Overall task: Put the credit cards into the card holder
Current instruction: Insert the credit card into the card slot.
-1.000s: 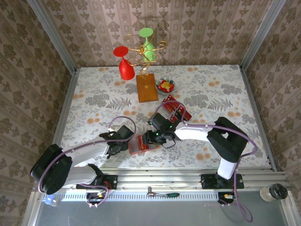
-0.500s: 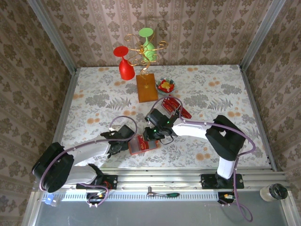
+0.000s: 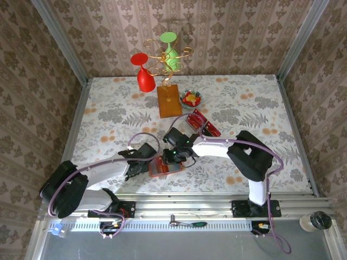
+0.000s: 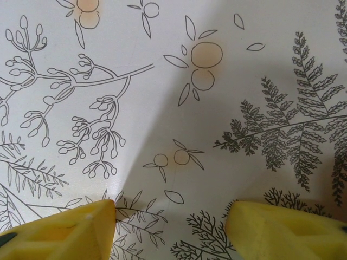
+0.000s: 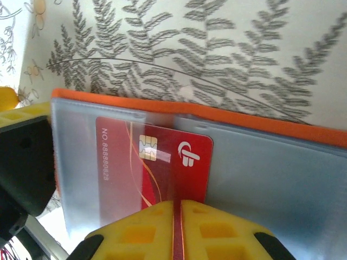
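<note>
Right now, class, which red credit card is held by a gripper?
The chip card pinched by the right gripper, partly inside the clear pocket of the card holder; the other cards lie loose near the candy bowl.

The card's lower edge is hidden between the right hand's pressed fingers. The holder runs off that frame's right and bottom. The left hand has its fingers cut off at the bottom edge. From above, the spare cards are too small to read.
</note>
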Available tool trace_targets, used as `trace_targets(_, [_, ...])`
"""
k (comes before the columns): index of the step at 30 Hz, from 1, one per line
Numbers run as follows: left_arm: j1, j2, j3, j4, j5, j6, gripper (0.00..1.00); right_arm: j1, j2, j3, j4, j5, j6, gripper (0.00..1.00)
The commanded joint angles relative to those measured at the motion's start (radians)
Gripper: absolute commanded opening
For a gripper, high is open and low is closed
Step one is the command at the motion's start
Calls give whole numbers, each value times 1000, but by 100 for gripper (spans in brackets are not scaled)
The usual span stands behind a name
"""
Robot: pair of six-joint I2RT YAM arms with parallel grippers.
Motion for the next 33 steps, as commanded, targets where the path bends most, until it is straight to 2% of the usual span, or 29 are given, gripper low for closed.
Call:
trace_targets(1, [-9,117,-55,278,146,12,63,16,35,28,-8,-28,1,13])
trace_targets(10, [-18,135,-51,294,145,7,63,21,35,50,13,-70,28,12])
trace_targets(19, [-20,128,-61,304,144,7,63,-15,-82,-4,-36,4,-7,12])
trace_targets(33, [-20,129,-66,309,139,9,63,-11,0,9,-13,-24,-11,9])
